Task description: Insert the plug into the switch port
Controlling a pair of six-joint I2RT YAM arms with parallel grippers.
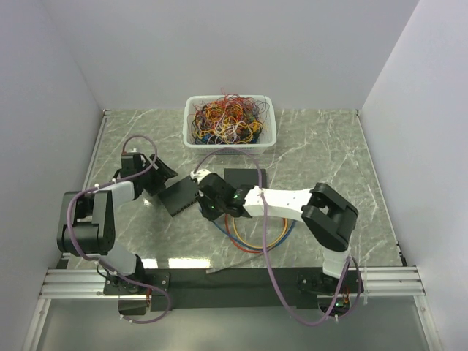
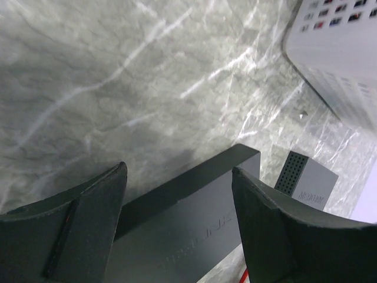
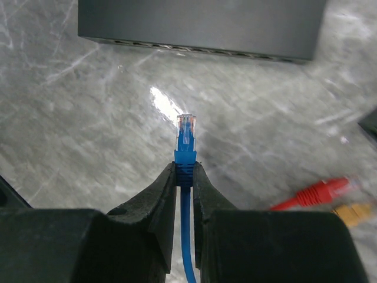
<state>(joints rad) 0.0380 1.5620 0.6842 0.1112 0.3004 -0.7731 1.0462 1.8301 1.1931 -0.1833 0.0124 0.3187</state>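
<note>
The black switch [image 1: 178, 197] lies on the marble table between my arms. In the right wrist view its port face [image 3: 200, 26] runs along the top. My right gripper [image 3: 185, 168] is shut on the blue boot of the plug [image 3: 186, 138]. The clear tip of the plug points at the ports, a short gap away. The blue cable [image 3: 187, 236] runs back between the fingers. My left gripper [image 2: 179, 174] is open, its fingers [image 2: 265, 212] straddling the switch's top [image 2: 177, 230] without visibly touching it. In the top view it sits at the switch's left end [image 1: 155, 179].
A white basket [image 1: 230, 121] full of tangled cables stands at the back. A second dark box [image 1: 245, 180] lies behind my right gripper. A small grey device [image 2: 306, 180] sits beyond the switch. Coiled cables [image 1: 259, 234] lie under the right arm, with red [image 3: 315, 191] and yellow [image 3: 352, 213] plugs nearby.
</note>
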